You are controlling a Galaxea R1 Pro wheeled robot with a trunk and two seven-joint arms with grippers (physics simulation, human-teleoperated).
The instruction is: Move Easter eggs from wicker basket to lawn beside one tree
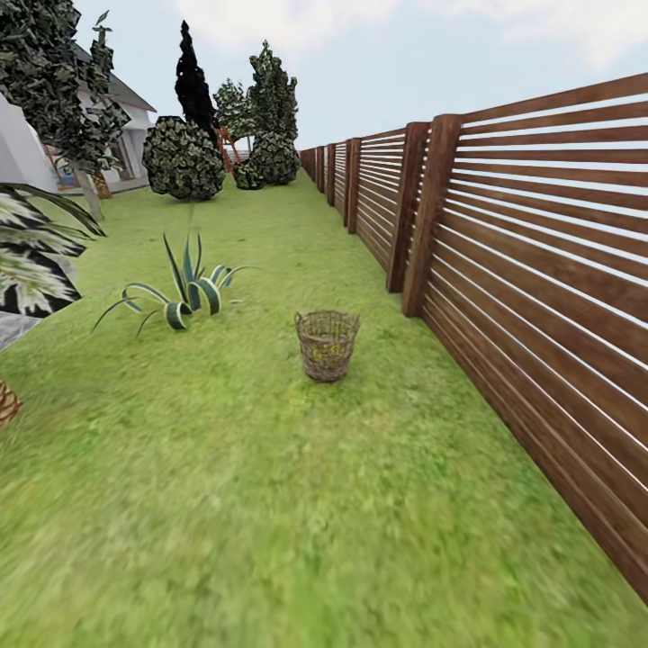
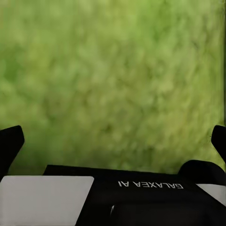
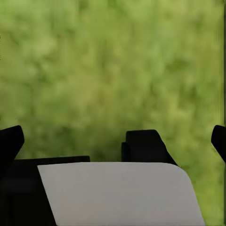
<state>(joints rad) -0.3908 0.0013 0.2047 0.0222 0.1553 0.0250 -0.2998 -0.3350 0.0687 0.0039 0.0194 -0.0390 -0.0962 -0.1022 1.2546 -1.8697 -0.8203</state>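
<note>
Ahead, the wicker basket (image 1: 327, 345) stands upright on the lawn (image 1: 270, 504), close to the slatted fence (image 1: 540, 297); both grippers hang spread wide and empty over grass; a clumsy approach could topple it, or clip the fence.

Ahead of you the wicker basket (image 1: 327, 345) stands upright on the lawn (image 1: 270, 504), near the slatted fence (image 1: 540, 297) running along your right. Left of the basket and slightly farther off sits a spiky plant (image 1: 184, 292). Beyond — at the far end — bushes (image 1: 183, 158) and trees (image 1: 63, 81) stand before a house (image 1: 121, 126).
</note>
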